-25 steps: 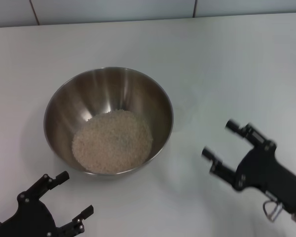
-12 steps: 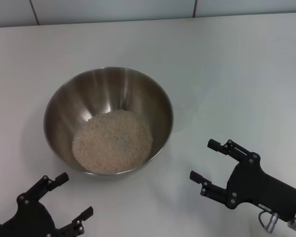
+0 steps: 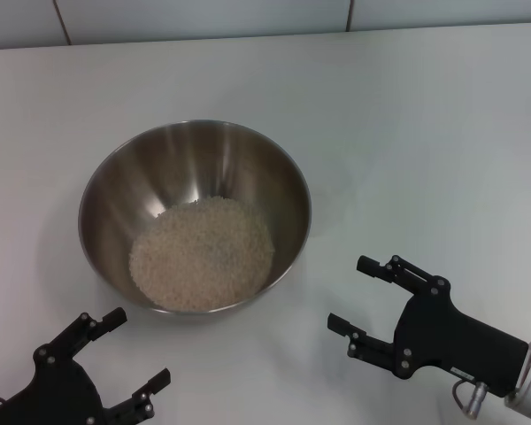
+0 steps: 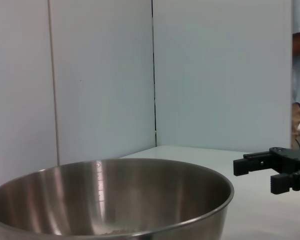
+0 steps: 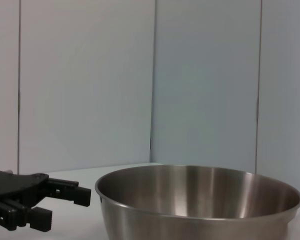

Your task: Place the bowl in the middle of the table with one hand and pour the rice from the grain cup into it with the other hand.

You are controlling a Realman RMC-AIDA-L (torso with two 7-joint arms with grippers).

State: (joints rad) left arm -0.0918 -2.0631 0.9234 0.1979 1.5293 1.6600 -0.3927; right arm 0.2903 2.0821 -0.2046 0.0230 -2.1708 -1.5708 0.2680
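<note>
The white table (image 3: 407,106) carries the stainless-steel mixing bowl (image 3: 195,164), which stands upright a little to the robot's left of the tabletop's middle, and the cream rice (image 3: 202,252) lies heaped across the bowl's bottom. The right gripper (image 3: 365,294) hovers just right of the bowl on its near side, fingers spread and holding nothing, not touching the rim. The left gripper (image 3: 133,350) sits just in front of the bowl's near edge, likewise released and empty.
</note>
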